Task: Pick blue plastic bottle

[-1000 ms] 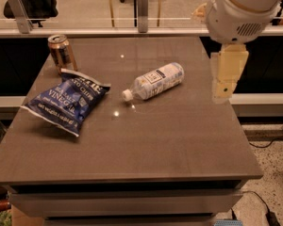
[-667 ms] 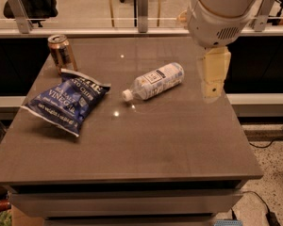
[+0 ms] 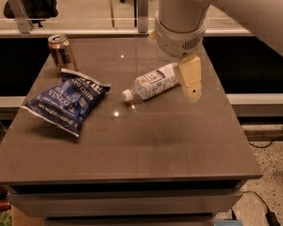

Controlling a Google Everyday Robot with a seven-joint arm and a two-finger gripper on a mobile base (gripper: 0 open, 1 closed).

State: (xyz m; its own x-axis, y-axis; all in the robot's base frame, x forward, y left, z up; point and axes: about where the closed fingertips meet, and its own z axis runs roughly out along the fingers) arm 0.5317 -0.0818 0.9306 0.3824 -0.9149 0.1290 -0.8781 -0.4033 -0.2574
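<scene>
The blue plastic bottle [image 3: 153, 82] lies on its side in the middle of the brown table [image 3: 146, 149]. It is clear, with a pale label bearing a dark square mark. Its white cap points to the front left. My gripper [image 3: 192, 91] hangs from the large white arm [image 3: 181, 18], pointing down. It is right next to the bottle's base end, at its right side, well above the table top. It holds nothing that I can see.
A blue chip bag [image 3: 68, 100] lies on the left of the table. A metal can [image 3: 61, 51] stands at the back left corner. A glass rail [image 3: 85, 13] runs behind the table. The floor drops off on the right.
My arm and gripper have moved left, from the table's right edge to right beside the bottle's base. The bottle, bag and can have not moved.
</scene>
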